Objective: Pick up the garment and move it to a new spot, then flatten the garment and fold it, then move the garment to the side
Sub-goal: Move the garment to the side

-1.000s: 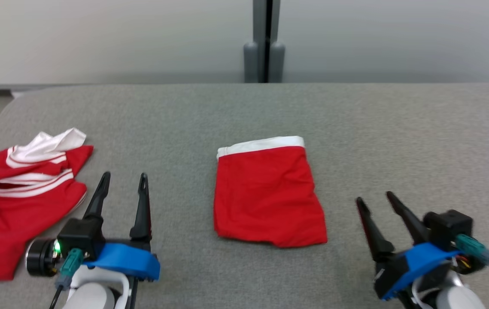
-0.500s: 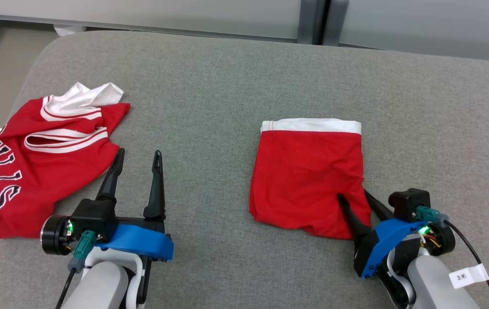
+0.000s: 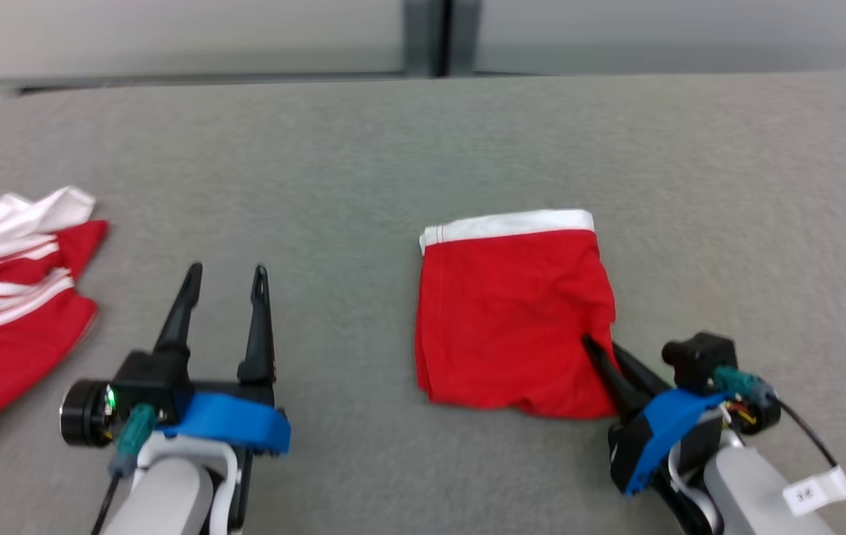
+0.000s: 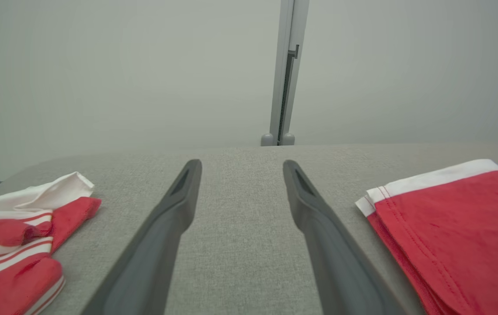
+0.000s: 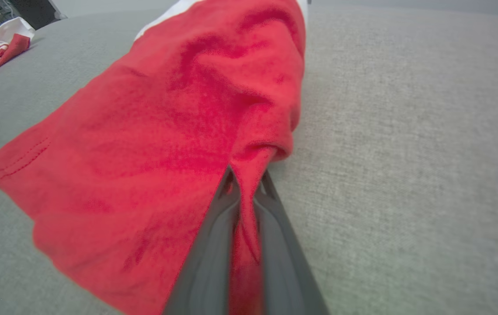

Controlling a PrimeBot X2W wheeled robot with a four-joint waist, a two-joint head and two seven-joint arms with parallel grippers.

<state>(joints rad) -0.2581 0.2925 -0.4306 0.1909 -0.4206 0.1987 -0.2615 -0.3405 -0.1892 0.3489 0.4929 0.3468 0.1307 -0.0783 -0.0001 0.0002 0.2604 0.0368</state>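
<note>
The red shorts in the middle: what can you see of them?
The red shorts look like soft knit cotton, with a white waistband along the far edge. They lie folded, mostly flat, on the grey fabric surface. The right pincer is shut on a bunched fold at their near right edge; nothing else touches them.

A grey fabric-covered bench point(image 3: 423, 148) with a rounded far edge spans the scene; behind it stand pale grey wall panels point(image 4: 100, 65), joined by a grey vertical post point(image 4: 284, 65)
</note>
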